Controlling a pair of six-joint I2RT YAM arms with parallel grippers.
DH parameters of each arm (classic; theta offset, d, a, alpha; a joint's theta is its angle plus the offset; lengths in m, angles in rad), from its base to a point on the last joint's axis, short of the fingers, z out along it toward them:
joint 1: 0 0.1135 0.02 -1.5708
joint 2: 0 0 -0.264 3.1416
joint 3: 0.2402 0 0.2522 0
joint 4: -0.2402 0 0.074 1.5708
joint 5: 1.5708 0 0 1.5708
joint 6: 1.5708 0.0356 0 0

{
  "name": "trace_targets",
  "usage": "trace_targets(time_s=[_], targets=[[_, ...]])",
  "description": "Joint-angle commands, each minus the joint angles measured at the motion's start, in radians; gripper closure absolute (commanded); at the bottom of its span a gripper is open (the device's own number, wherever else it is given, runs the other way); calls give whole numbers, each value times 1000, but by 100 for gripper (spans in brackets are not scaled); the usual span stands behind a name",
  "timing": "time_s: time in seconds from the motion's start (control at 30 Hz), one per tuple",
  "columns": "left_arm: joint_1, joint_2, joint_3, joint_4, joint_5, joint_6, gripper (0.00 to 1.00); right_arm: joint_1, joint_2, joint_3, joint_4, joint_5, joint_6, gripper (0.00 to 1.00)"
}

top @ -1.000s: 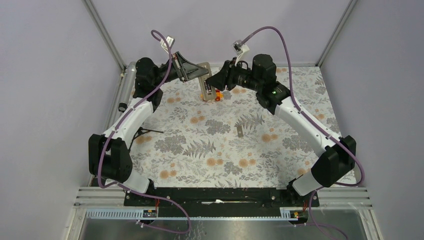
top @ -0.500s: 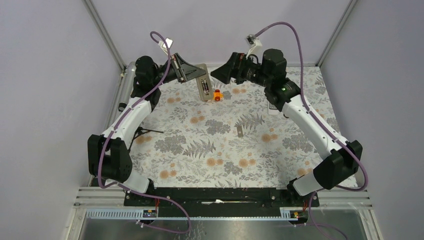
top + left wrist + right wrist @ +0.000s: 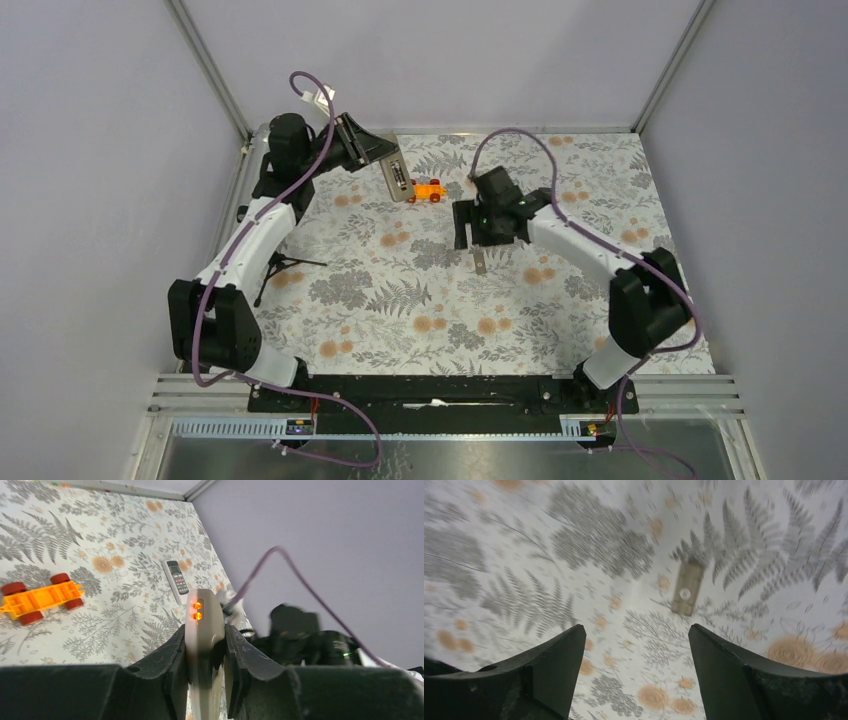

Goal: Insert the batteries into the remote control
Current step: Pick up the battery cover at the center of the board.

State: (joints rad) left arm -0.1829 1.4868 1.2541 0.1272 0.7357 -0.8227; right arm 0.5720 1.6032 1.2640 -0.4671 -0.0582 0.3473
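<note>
We see a fern-patterned table (image 3: 400, 300) bearing an orange wheeled toy (image 3: 428, 190), a white remote (image 3: 176, 580) and a small brownish plate (image 3: 481, 262), perhaps a lid.

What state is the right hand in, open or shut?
Open. The fingers of the right hand stand wide apart, only patterned tablecloth between them; a small grey-brown piece lies beyond, untouched.

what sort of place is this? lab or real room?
Probably a lab test cell: bare lilac walls, aluminium frame posts, a floral cloth as work surface, left arm and right arm bolted to a black base rail.
</note>
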Motion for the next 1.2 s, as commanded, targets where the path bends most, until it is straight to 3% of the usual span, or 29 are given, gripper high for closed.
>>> trace_targets(time_s=[0.0, 0.17, 0.37, 0.7, 1.17], targets=[[9, -77, -3, 13, -73, 53, 100, 19, 51, -48, -53, 101, 40, 20], [13, -94, -17, 11, -73, 58, 100, 12, 159, 83, -124, 173, 195, 33], [16, -121, -32, 4, -89, 84, 100, -74, 312, 251, -274, 139, 465, 58], [16, -173, -45, -8, -124, 119, 100, -104, 373, 260, -380, 77, 764, 52], [16, -214, -108, 15, -137, 119, 100, -112, 462, 300, -384, 81, 882, 59]])
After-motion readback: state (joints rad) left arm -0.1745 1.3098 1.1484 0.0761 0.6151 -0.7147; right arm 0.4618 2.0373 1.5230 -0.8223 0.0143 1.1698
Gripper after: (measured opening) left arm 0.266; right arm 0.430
